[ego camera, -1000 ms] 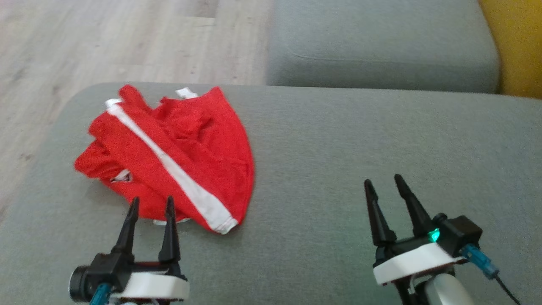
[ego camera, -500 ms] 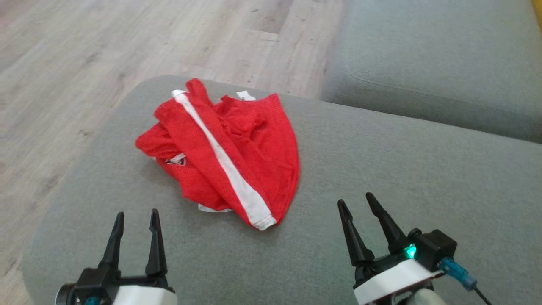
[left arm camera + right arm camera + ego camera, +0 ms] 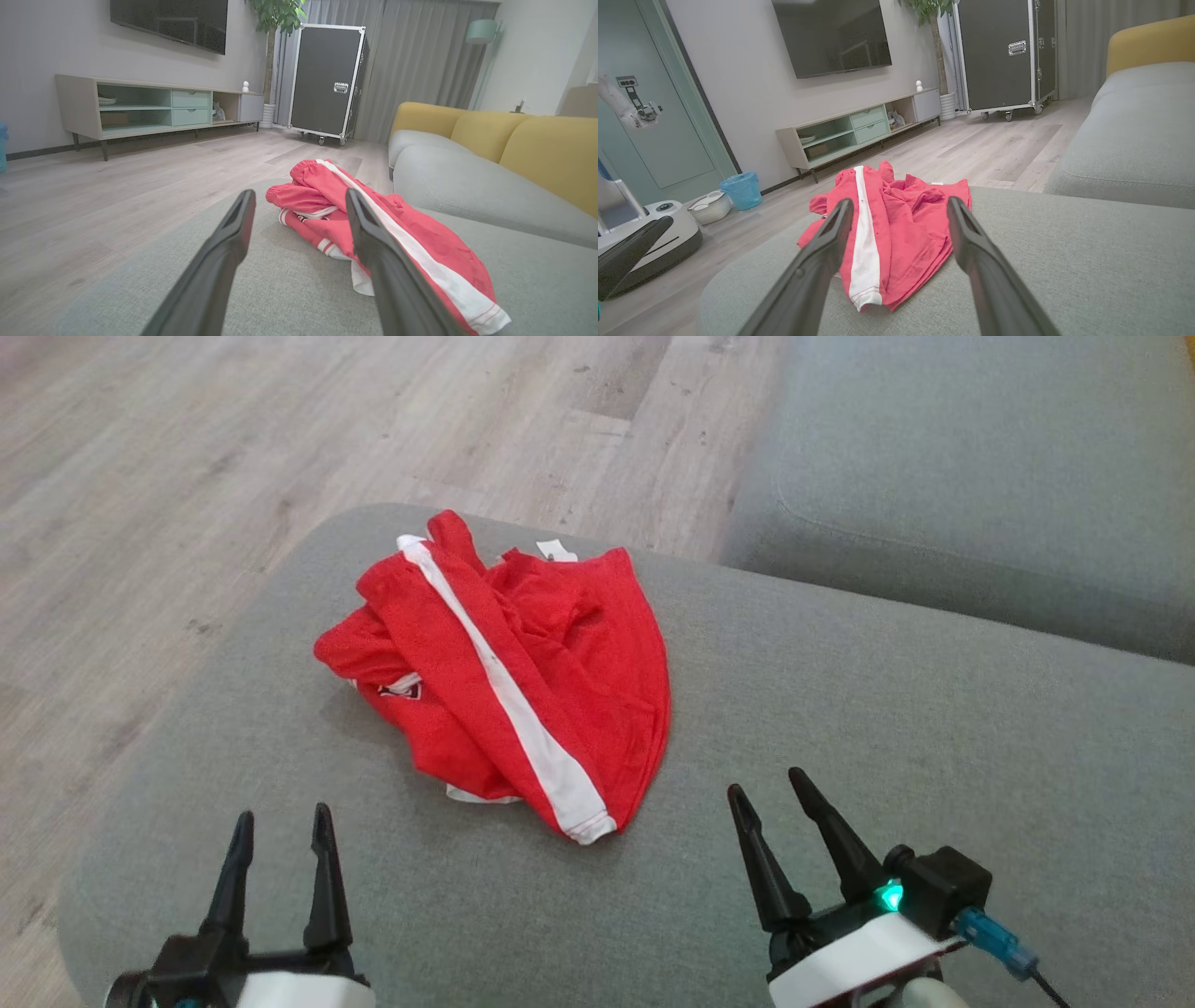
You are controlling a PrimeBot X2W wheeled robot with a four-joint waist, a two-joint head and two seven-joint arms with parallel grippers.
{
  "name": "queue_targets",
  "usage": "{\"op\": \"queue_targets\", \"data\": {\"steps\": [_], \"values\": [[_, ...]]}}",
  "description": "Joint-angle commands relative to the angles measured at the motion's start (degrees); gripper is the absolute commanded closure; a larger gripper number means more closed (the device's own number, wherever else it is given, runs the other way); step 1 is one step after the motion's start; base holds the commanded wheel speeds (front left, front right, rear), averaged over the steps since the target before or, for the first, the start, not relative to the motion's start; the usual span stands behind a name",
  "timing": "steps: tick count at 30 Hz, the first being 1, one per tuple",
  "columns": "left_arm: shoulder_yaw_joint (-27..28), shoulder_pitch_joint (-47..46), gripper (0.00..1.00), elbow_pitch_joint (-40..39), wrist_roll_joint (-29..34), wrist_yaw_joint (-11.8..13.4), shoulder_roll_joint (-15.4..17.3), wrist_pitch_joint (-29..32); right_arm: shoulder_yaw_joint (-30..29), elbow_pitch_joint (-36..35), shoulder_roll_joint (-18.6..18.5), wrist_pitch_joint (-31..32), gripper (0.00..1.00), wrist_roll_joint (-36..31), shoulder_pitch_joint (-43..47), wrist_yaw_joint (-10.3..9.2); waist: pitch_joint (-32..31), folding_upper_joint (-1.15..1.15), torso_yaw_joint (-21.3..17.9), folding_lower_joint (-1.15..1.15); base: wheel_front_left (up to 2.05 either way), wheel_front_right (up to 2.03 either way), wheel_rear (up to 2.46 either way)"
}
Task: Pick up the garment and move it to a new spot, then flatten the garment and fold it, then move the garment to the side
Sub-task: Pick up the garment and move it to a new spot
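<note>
Big grey cushion spreads across lower and middle head view. Second grey cushion upper right. Wood floor upper left.

I see red garment crumpled on big cushion, left of centre, reaching near cushion's top edge. White stripe runs diagonally down it.

My right gripper lower right, fingers apart, nothing between them, over bare cushion right of garment's lower tip.

My left gripper lower left, fingers apart, empty, below garment, not touching it.
</note>
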Motion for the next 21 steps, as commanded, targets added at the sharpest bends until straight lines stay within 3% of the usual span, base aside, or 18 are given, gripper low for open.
{"op": "queue_targets", "data": {"steps": [1, 9, 13, 21], "values": [[2.4, -3.7, 0.0, -1.8, 1.1, -0.5, 0.2, -0.5, 0.9, -1.6, -0.3, -0.6, 0.0, -0.1, -2.0, 0.23, 0.8, 0.0, -0.8, 0.01, 0.0, 0.0, 0.0], [-0.4, -17.9, 0.0, 5.6, 2.6, -3.5, 6.7, 0.8, -0.7, -2.4, -0.3, -0.6, 0.0, -2.0, -4.0, 0.23, 6.7, 0.0, -4.1, 0.01, 0.0, 0.0, 0.0], [-4.9, -30.2, 0.0, 12.3, 2.2, -4.3, 11.2, 9.1, -1.9, -3.0, -0.3, -0.6, 0.0, -3.8, -6.1, 0.23, 11.7, 0.0, -6.6, 0.01, 0.0, 0.0, 0.0], [-17.7, -49.3, 0.0, 23.6, -6.3, -4.4, 20.2, 25.8, -4.6, -5.7, -0.3, -0.6, 0.0, -5.4, -9.6, 0.23, 19.2, 0.0, -11.8, 0.01, 0.0, 0.0, 0.0]]}}
